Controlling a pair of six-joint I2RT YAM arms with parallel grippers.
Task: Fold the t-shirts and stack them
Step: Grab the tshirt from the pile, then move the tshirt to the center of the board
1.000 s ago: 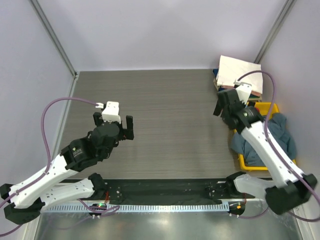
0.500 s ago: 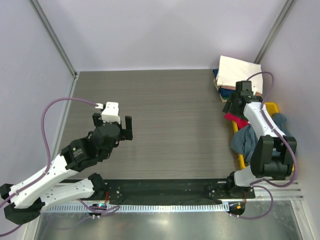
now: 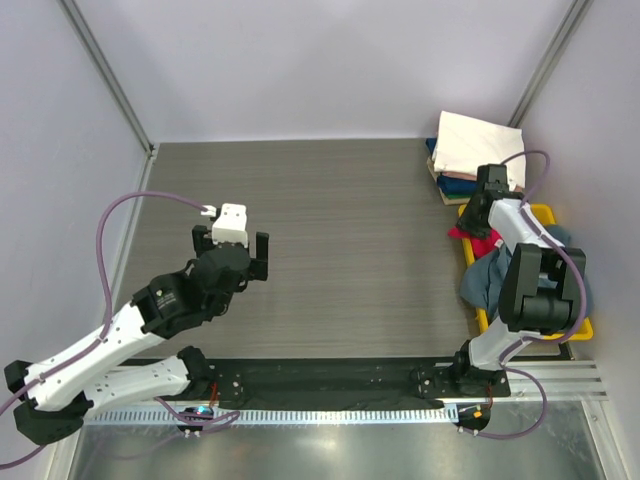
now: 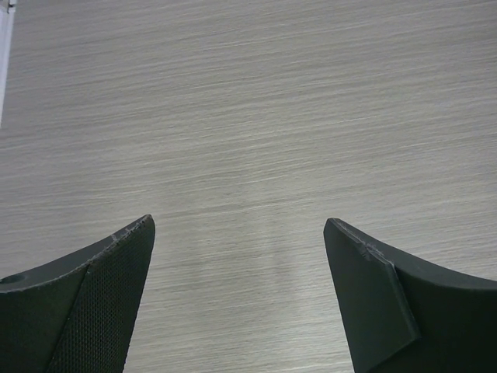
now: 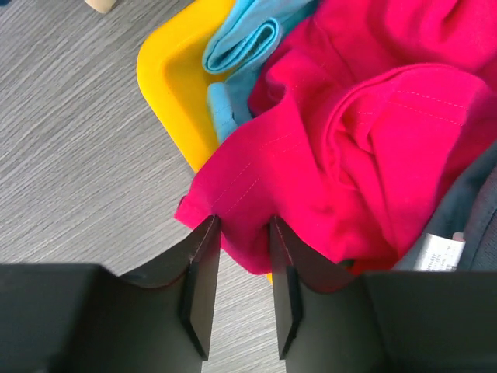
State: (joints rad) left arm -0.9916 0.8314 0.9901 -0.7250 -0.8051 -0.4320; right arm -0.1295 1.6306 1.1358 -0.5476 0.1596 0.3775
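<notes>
Right gripper [image 5: 245,225] closing on hem of crimson-pink t-shirt [image 5: 349,132], soft crumpled knit with stitched seams. It spills over corner of glossy yellow plastic tray [image 5: 167,78], alongside teal t-shirt [image 5: 241,43] and slate t-shirt [image 5: 477,194]. The slate one has a white label [image 5: 436,252], print unreadable. Folded stack, cream-white t-shirt [image 3: 478,140] on top, sits at far right corner of wood-grain table [image 3: 330,200]. Left gripper [image 4: 239,225] released, jaws wide over bare tabletop.

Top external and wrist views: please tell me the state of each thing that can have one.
Left end effector: open, above the table.
Crimson-pink t-shirt: crumpled, spilling over yellow tray rim.
Right end effector: narrow gap, that shirt's hem between fingertips, grip uncertain.
Teal t-shirt: crumpled, in tray.
Blue-grey t-shirt: crumpled, hanging over tray.
Cream-white t-shirt: folded, atop pile.
</notes>
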